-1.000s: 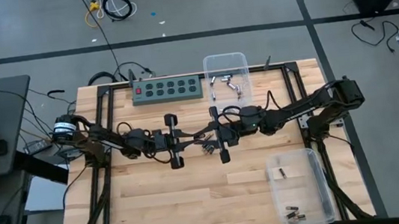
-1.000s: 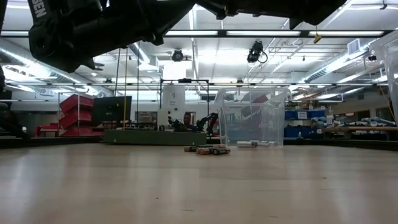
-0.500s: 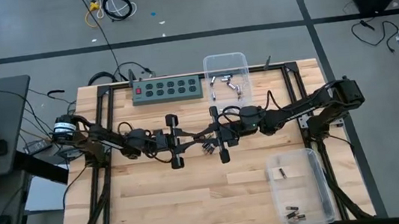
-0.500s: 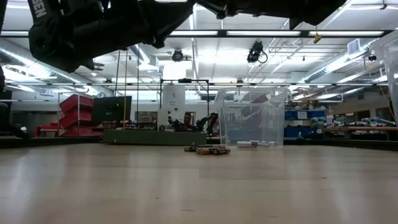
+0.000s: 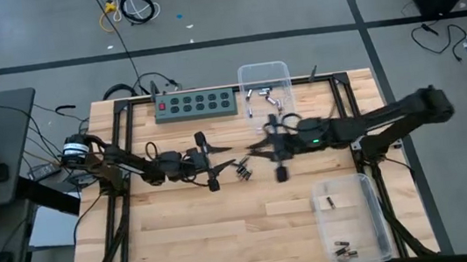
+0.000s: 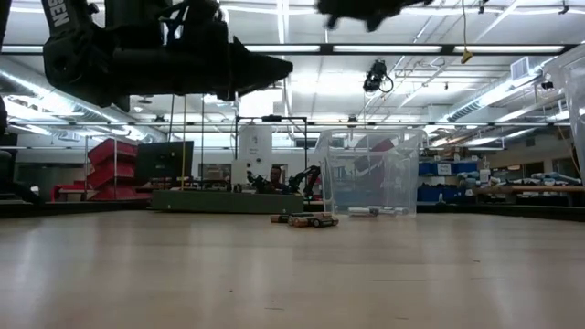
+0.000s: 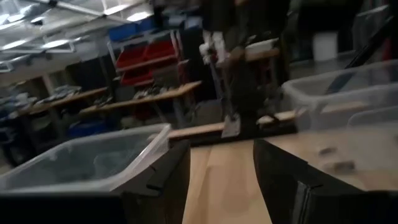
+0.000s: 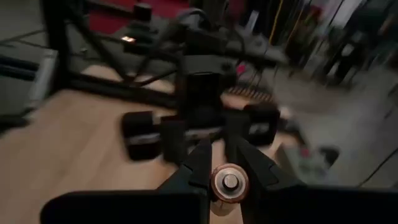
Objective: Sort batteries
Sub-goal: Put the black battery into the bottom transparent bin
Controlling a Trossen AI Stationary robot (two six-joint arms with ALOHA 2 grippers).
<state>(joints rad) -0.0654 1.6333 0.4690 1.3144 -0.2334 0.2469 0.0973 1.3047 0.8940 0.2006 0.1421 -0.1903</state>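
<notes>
A single battery (image 8: pixel 226 182) is pinched end-on in the right claw (image 8: pixel 225 163), lifted above mid-table. Left claw (image 7: pixel 217 163) is parted, empty. Loose batteries (image 5: pixel 242 170) lie on the table (image 5: pixel 227 229). Judged light, rigid, slick; best gripped across the barrel.

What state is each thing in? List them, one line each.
Left gripper: fingers open, holding nothing, above the table.
Right gripper: fingers shut on a battery, lifted off the table.
Loose batteries: lying in a small pile on the table.
Far bin: open-topped, holds several silvery batteries.
Near bin: open-topped, holds a few dark batteries.
Power strip: sockets unused.
</notes>
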